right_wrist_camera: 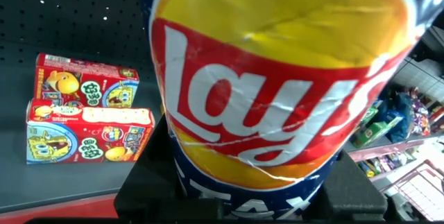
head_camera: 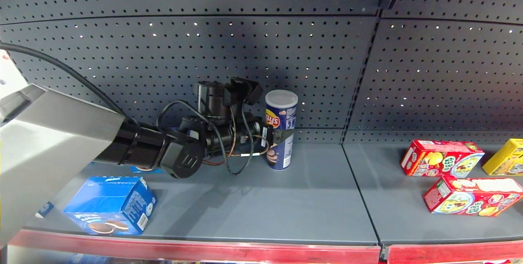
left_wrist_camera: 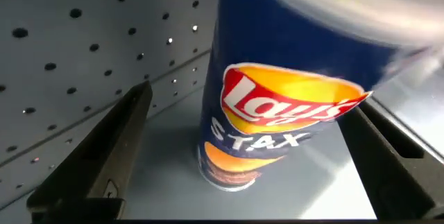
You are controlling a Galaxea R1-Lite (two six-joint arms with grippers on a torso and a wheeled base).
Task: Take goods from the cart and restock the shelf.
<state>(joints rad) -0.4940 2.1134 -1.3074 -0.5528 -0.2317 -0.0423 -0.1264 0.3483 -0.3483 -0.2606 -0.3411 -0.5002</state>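
The right fingers (right_wrist_camera: 142, 189) grip a chip can (right_wrist_camera: 277, 113) close before their camera. On the shelf (head_camera: 310, 198), beyond a blue cookie box (head_camera: 110, 204), the left fingers (left_wrist_camera: 104, 161) stand wide either side of a second chip can (head_camera: 282, 110). It is upright near the pegboard (head_camera: 286, 51), with a gap showing on one side.

Head camera looks down across the grey metal shelf (head_camera: 310, 190); left wrist sits close on its blue cylindrical crisp canister (left_wrist_camera: 277, 134); right wrist shares the red cardboard boxes (right_wrist_camera: 89, 135).
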